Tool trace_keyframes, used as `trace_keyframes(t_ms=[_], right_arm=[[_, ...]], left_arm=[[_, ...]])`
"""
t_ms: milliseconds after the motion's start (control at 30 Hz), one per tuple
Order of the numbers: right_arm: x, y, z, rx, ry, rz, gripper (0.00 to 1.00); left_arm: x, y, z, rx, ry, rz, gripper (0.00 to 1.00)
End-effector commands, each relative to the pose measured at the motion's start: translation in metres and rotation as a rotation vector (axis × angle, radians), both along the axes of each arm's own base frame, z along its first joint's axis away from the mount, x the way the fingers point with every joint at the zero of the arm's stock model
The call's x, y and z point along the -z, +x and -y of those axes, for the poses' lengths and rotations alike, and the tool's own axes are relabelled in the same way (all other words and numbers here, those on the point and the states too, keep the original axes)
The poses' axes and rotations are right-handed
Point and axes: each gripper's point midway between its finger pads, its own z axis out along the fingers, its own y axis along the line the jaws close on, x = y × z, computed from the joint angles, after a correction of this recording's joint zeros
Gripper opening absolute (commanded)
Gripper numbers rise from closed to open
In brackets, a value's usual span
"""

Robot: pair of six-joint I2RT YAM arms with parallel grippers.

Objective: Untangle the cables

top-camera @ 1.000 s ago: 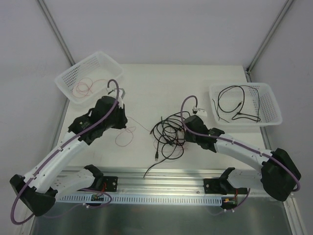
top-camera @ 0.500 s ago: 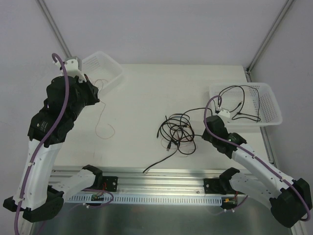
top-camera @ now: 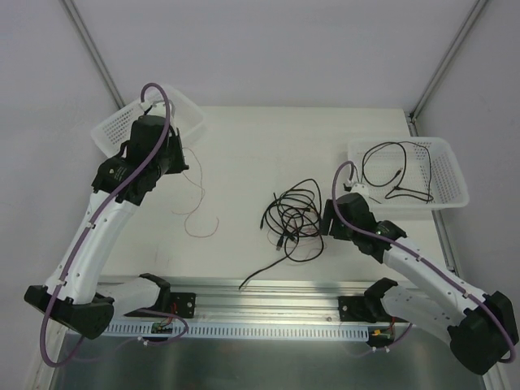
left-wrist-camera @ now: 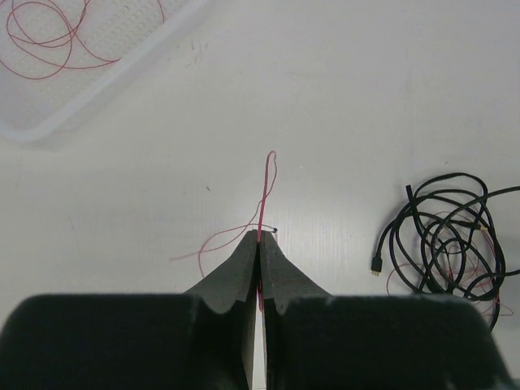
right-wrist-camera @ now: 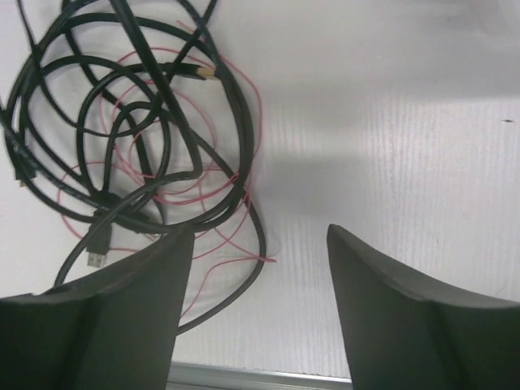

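Note:
A tangle of black and thin red cables [top-camera: 292, 221] lies mid-table; it also shows in the right wrist view [right-wrist-camera: 138, 122] and at the right of the left wrist view [left-wrist-camera: 447, 236]. My left gripper [top-camera: 180, 162] hovers beside the left basket, shut on one thin red wire [left-wrist-camera: 266, 183]. That wire hangs down and curls on the table [top-camera: 197, 219], apart from the tangle. My right gripper [right-wrist-camera: 260, 231] stands open over bare table just right of the tangle, with nothing between its fingers.
The white left basket [top-camera: 185, 112] holds a looped red wire [left-wrist-camera: 49, 41]. At the right, a white basket [top-camera: 455, 195] holds black cables [top-camera: 398, 175]. One black cable end [top-camera: 258, 276] trails toward the metal rail at the near edge.
My left arm lifted and swung left with the red wire, drawing it away from the tangle. The right gripper backed off from the tangle to its right side and opened.

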Motion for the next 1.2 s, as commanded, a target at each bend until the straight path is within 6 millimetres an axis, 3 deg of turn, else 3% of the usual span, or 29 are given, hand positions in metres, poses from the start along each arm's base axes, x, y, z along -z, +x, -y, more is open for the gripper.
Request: trace_keyframes(t_ms=[0, 167, 200, 267, 300, 367, 400, 433, 500, 533, 600, 633, 700, 733, 767, 867, 933, 1000, 1033, 1167], right_arm=[[-0.021, -0.007, -0.013, -0.108, 0.034, 0.042, 0.72], [-0.050, -0.022, -0.012, -0.178, 0.039, 0.091, 0.84], [-0.053, -0.024, -0.010, -0.188, 0.033, 0.095, 0.85], [-0.063, -0.027, -0.005, -0.184, 0.025, 0.108, 0.87], [-0.069, -0.027, -0.002, -0.183, 0.025, 0.127, 0.88], [-0.072, -0.030, 0.003, -0.177, 0.010, 0.130, 0.89], [-0.080, -0.030, 0.004, -0.176, 0.020, 0.148, 0.89], [-0.081, -0.031, 0.005, -0.177, 0.017, 0.150, 0.93], [-0.084, -0.032, 0.005, -0.183, 0.025, 0.158, 0.94], [-0.085, -0.034, 0.003, -0.201, 0.034, 0.163, 0.95], [-0.085, -0.034, 0.000, -0.215, 0.043, 0.166, 0.97], [-0.086, -0.035, -0.001, -0.223, 0.049, 0.167, 0.97], [-0.083, -0.036, -0.003, -0.232, 0.050, 0.158, 0.97], [-0.083, -0.036, -0.005, -0.237, 0.056, 0.153, 0.97], [-0.082, -0.037, -0.006, -0.242, 0.059, 0.144, 0.97], [-0.079, -0.040, -0.008, -0.259, 0.061, 0.121, 0.97], [-0.077, -0.042, -0.011, -0.280, 0.062, 0.108, 0.97], [-0.075, -0.043, -0.014, -0.308, 0.058, 0.097, 0.97], [-0.074, -0.043, -0.016, -0.321, 0.057, 0.095, 0.97], [-0.072, -0.037, -0.019, -0.337, 0.028, 0.076, 0.97]], left_arm=[[-0.026, 0.012, 0.001, -0.003, -0.026, 0.086, 0.00], [-0.085, 0.023, -0.001, -0.011, -0.031, 0.215, 0.00], [-0.109, 0.023, -0.002, -0.007, -0.042, 0.270, 0.00], [-0.127, 0.028, 0.000, 0.001, -0.047, 0.306, 0.00], [-0.152, 0.025, 0.000, 0.003, -0.066, 0.363, 0.00], [-0.169, 0.032, 0.000, 0.010, -0.056, 0.400, 0.00], [-0.195, 0.030, -0.001, 0.015, -0.061, 0.461, 0.00], [-0.201, 0.039, 0.000, 0.014, -0.046, 0.475, 0.00], [-0.233, 0.041, -0.011, -0.016, 0.001, 0.562, 0.00], [-0.241, 0.053, -0.012, -0.034, 0.017, 0.595, 0.00], [-0.267, 0.057, -0.025, -0.071, 0.069, 0.673, 0.00], [-0.268, 0.070, -0.030, -0.083, 0.107, 0.679, 0.00], [-0.294, 0.076, -0.041, -0.115, 0.150, 0.762, 0.00], [-0.291, 0.091, -0.048, -0.134, 0.185, 0.758, 0.00], [-0.303, 0.095, -0.054, -0.154, 0.211, 0.806, 0.00], [-0.302, 0.124, -0.077, -0.212, 0.262, 0.825, 0.00], [-0.291, 0.146, -0.087, -0.221, 0.274, 0.813, 0.00], [-0.279, 0.170, -0.110, -0.255, 0.282, 0.806, 0.00], [-0.273, 0.181, -0.111, -0.229, 0.262, 0.808, 0.00], [-0.229, 0.226, -0.151, -0.256, 0.248, 0.757, 0.00]])
